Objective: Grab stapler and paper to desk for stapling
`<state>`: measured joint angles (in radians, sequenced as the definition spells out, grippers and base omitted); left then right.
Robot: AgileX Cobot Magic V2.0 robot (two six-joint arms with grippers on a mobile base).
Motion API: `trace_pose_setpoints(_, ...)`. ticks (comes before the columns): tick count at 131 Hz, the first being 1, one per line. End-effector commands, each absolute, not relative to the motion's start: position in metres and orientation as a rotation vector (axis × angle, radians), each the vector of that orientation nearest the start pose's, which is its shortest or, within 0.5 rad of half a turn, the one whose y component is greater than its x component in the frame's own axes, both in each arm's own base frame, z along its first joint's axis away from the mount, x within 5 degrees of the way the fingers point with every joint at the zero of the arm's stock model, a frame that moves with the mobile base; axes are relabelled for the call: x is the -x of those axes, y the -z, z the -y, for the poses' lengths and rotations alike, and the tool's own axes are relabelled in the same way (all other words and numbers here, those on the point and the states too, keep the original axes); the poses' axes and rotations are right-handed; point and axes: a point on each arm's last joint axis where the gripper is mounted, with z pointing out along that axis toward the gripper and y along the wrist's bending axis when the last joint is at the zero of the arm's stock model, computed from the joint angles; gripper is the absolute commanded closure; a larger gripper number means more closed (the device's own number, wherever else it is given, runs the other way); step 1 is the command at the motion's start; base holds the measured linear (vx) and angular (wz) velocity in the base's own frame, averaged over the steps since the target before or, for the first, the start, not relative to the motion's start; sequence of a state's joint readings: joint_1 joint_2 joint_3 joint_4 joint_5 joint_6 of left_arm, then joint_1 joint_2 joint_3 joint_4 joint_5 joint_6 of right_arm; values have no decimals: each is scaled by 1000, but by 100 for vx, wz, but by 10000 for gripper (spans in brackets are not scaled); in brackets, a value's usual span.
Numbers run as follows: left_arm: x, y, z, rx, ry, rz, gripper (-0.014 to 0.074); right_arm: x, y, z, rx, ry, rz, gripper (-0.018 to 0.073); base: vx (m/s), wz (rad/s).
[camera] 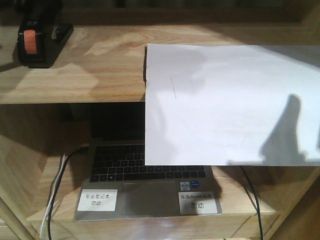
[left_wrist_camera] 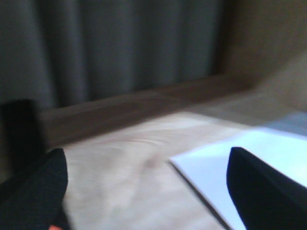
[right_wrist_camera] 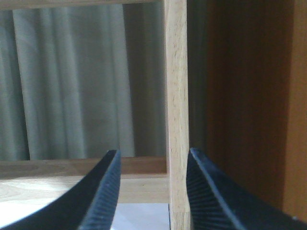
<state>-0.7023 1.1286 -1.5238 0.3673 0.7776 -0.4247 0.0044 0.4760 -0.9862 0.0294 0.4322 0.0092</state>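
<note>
The black stapler point(camera: 37, 37) with its orange patch stands at the back left of the upper shelf board point(camera: 90, 75). The white paper point(camera: 230, 105) lies on that board to the right, its front half hanging over the edge. Neither gripper shows in the front view. My left gripper point(left_wrist_camera: 146, 158) is open low over the board, with the paper's corner point(left_wrist_camera: 206, 167) between its fingers and nothing held. My right gripper point(right_wrist_camera: 153, 152) is open and empty above the paper's edge point(right_wrist_camera: 144, 215), and the shelf's wooden upright point(right_wrist_camera: 176, 96) stands between its fingers. The desk is out of view.
An open laptop point(camera: 150, 170) sits on the lower shelf, partly covered by the hanging paper, with two white labels point(camera: 97, 200) on its palm rest. Cables point(camera: 55, 200) run down at its left and right. Grey curtain point(right_wrist_camera: 72, 81) hangs behind the shelf unit.
</note>
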Motion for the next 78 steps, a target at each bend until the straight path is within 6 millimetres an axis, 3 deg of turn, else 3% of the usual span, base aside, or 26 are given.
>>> trace_pose_setpoints(1, -182, -528, 116, -253, 311, -1801, -29, -50, -475, -1, -15, -37, -1313, 253, 0, 0)
trace_pose_setpoints(35, -218, -530, 123, -85, 96, -1933, -22, -50, -475, -1, -15, -37, -1313, 253, 0, 0)
trace_pose_setpoints(56, -239, -529, 125, -28, 86, -1945, -12, -50, -475, -1, -15, -37, -1313, 253, 0, 0)
trace_pose_setpoints(78, -260, -515, 123, 33, 86, -2000, -10, -50, -475, -1, -15, -37, -1313, 253, 0, 0)
